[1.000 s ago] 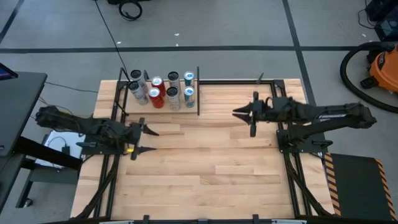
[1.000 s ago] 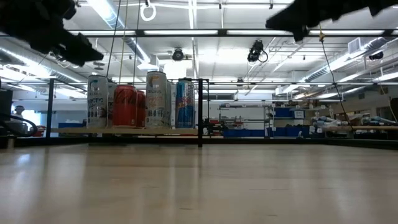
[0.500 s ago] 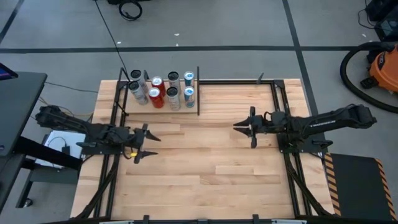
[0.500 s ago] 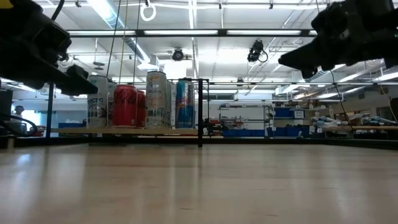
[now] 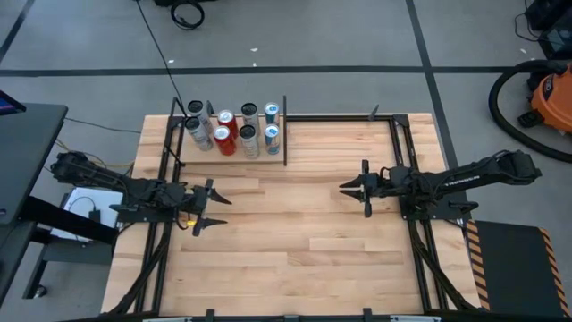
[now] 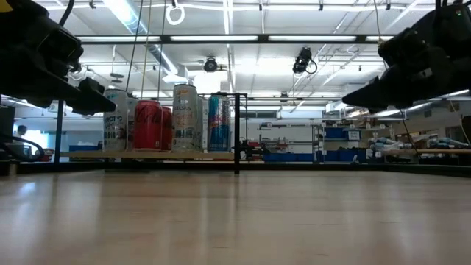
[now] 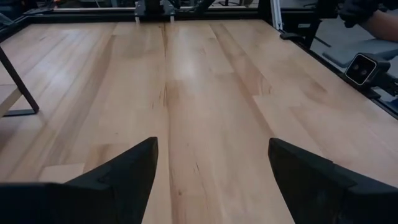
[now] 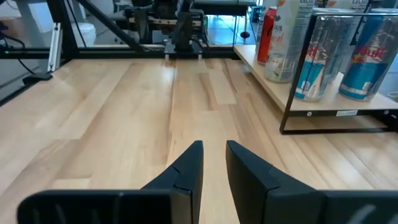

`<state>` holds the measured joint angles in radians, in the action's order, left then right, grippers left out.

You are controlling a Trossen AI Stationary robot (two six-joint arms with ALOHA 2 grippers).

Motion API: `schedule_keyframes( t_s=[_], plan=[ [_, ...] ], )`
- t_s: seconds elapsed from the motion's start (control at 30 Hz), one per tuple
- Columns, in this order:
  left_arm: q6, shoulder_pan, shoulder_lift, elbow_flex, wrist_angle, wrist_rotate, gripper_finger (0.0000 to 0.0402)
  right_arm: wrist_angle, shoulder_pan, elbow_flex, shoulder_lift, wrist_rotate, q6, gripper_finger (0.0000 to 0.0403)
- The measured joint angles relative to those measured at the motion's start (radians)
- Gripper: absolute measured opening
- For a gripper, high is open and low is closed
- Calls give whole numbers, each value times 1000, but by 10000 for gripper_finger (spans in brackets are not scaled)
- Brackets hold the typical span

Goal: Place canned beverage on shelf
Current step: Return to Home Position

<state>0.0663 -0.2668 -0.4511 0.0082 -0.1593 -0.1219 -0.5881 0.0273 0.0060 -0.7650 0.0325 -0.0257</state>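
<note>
Judged from how things lie, the placing looks finished. The shelf (image 6: 154, 154) stands at the far left corner of the counter (image 5: 295, 233) and carries every can in view. The high view shows what look like eight cans (image 5: 248, 132), in two rows of four. They are paired front to back by colour: silver-and-black at the shelf's left end, then red, then white-yellow, then blue at its right end. From the low view they stand upright and close together on the board, inside the black uprights. No can shows anywhere off the shelf, and neither arm carries one. The left gripper (image 5: 211, 209) hangs above the counter, in front of the shelf's left end and well apart from it. Its fingers are spread wide with only bare wood between them. The right gripper (image 5: 350, 187) hangs in front of the shelf and off to its right, also well apart. Its fingers are drawn close together, a thin strip of counter showing between them, and they clamp nothing. In its wrist view the shelf's right end, with the blue cans, sits clear of the fingers. What seems left is only for both arms to settle at rest, which calls for no contact with the shelf. The one thing worth watching is that neither arm swings back toward the uprights.
</note>
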Motion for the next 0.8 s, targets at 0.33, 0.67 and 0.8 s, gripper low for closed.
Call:
schedule_keyframes(
  t_s=[0.33, 0.67, 0.8],
  plan=[
    [63, 0, 0, 0, 9, -1, 307, 85, 1, 0, 0, 1, -13, 79],
    [237, -1, 0, -1, 13, -1, 307, 90, 1, 0, 0, 0, 4, 79],
    [237, -1, 0, -1, 14, -1, 307, 90, 1, 0, 2, 0, 4, 79]
  ],
)
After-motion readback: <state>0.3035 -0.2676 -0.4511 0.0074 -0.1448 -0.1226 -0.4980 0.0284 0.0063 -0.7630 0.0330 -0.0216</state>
